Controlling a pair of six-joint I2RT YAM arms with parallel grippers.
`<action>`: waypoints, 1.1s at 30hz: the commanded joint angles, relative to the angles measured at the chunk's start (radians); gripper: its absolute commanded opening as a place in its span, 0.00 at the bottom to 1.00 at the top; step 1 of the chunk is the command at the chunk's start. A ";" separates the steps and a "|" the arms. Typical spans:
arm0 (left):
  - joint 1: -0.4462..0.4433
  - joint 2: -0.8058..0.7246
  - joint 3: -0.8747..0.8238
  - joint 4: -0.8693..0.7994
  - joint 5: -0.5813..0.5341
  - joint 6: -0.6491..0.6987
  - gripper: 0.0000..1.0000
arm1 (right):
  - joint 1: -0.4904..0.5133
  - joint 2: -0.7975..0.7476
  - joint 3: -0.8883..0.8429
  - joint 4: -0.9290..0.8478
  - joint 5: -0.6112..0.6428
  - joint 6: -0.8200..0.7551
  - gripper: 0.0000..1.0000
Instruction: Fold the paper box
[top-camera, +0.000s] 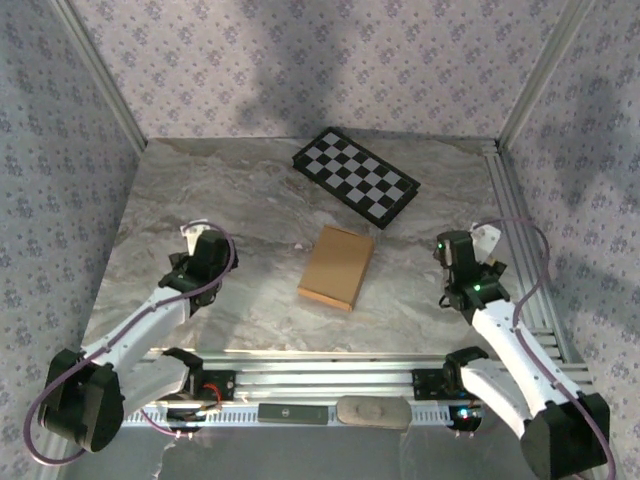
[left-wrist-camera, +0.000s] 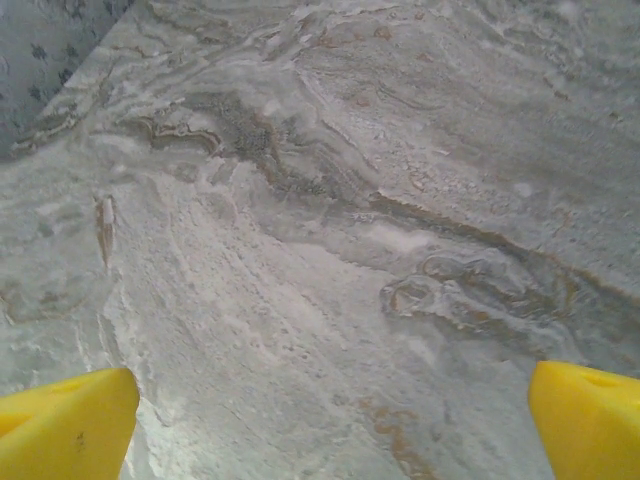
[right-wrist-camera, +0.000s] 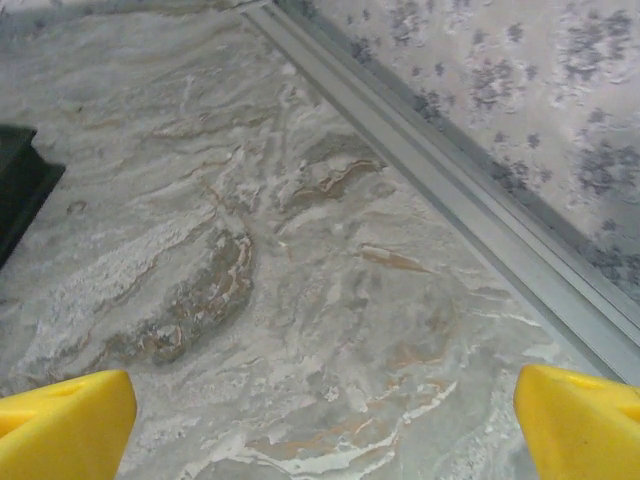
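both pincers open, folded box lying free between them

nearest to me is the silver aluminium rail at the table's front edge, where my two arms are bolted. from there my left arm reaches up the left side and my right arm up the right side of the grey marbled tabletop.

my left pincer stands wide open and holds nothing. through its wrist camera the pincer shows one yellow fingertip in each bottom corner, with bare marbled surface between them.

my right pincer is spread just as wide and is empty too. its wrist view of the pincer has yellow fingertips at the corners over bare table. a grey metal side rail runs diagonally beside it, and a black edge shows at the left border; i cannot tell what it is.

between the two pincers, well apart from each, lies the plain tan-brown cardboard paper box. it is flat on the table as a closed shallow rectangle, turned slightly off square, near the table's middle.

just beyond the box, apart from it, lies the black-and-white checkered board, set at an angle.

farthest back stand the walls with pale floral wallpaper.
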 joint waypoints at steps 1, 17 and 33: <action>-0.001 -0.022 -0.025 0.177 -0.044 0.208 1.00 | -0.050 -0.015 -0.161 0.430 -0.163 -0.313 0.99; 0.234 0.277 -0.196 0.913 0.231 0.415 1.00 | -0.254 0.449 -0.206 1.020 -0.502 -0.461 0.99; 0.413 0.505 -0.155 1.079 0.368 0.347 1.00 | -0.243 0.671 -0.168 1.175 -0.502 -0.514 0.99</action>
